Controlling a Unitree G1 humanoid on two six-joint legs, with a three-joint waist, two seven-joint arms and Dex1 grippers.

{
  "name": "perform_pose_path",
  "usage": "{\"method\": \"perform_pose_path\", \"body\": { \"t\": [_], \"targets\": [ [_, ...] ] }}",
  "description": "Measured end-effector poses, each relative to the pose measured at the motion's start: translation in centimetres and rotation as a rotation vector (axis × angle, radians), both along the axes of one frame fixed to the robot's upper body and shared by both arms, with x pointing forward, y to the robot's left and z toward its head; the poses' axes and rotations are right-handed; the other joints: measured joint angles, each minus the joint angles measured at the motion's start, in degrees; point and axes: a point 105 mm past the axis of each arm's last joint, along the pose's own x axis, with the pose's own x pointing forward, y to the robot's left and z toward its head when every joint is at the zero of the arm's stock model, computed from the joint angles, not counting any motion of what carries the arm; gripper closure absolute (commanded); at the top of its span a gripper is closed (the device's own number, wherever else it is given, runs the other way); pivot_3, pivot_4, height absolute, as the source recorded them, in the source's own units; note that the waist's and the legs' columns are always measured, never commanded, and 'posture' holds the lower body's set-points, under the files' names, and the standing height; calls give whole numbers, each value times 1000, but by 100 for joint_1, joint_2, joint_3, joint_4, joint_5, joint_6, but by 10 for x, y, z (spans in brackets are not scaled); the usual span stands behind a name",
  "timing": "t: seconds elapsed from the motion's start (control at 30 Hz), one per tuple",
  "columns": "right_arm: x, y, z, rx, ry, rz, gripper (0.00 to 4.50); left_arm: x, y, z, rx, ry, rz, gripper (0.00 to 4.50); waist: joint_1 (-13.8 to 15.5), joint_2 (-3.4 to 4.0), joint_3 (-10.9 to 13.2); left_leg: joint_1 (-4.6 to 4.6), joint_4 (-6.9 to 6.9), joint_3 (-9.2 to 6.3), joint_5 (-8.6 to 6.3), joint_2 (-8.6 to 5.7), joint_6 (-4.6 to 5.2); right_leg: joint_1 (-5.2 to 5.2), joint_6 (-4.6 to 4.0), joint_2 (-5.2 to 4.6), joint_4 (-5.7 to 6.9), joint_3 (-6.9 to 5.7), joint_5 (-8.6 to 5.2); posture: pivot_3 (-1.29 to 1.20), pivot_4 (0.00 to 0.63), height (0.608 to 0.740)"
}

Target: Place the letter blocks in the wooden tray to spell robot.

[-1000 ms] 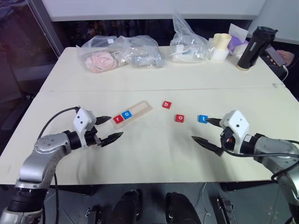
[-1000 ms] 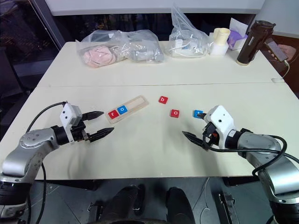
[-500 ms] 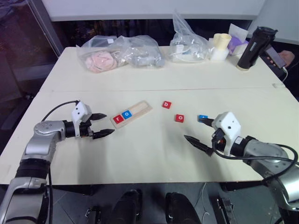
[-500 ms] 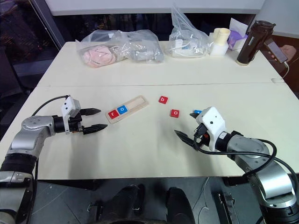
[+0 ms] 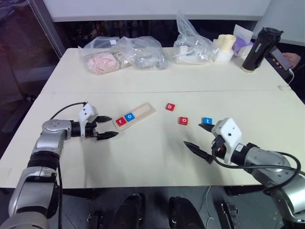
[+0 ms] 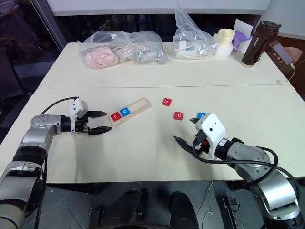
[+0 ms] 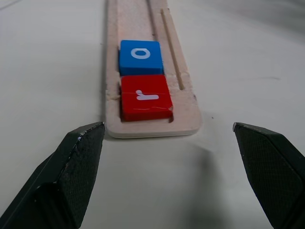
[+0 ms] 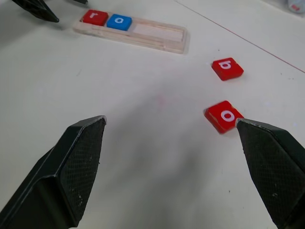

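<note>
My R hand (image 5: 199, 137): open, empty, over bench (image 5: 152, 157). My L hand (image 5: 106, 127): open, empty, just beside tray (image 5: 134, 116) end. Tray: red r (image 5: 119, 121), blue o (image 5: 129, 117) at L end, rest bare. Loose on bench: red o (image 5: 183, 120), blue t (image 5: 207, 120), red b (image 5: 170, 107). Far edge: bags (image 5: 124, 54), bottle (image 5: 260, 48).

The table (image 5: 157, 152) is viewed from above by both head cameras, facing forward and down. The wooden tray (image 7: 143, 71) is seen close and low along the left gripper (image 7: 174, 167) by the left wrist camera. The tabletop is seen from low down by the right wrist camera; the tray is shared.
</note>
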Motion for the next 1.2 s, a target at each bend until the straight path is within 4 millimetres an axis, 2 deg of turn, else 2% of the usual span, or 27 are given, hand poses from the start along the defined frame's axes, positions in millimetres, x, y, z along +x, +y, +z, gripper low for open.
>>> {"method": "perform_pose_path", "body": {
  "t": [0.2,1.2],
  "targets": [
    [-3,1,-1,-3,-1,-7,22,6,-9,-2,35,-31,-24,0,2,-1,-1,1,2,0,1,-1,1,1,3,0,2,0,2,0,150,738],
    [-5,13,-7,2,4,0,22,17,-15,-14,56,-87,57,0,14,-3,-3,7,54,-1,1,-1,1,10,2,2,53,-1,0,0,150,738]
  ]
}}
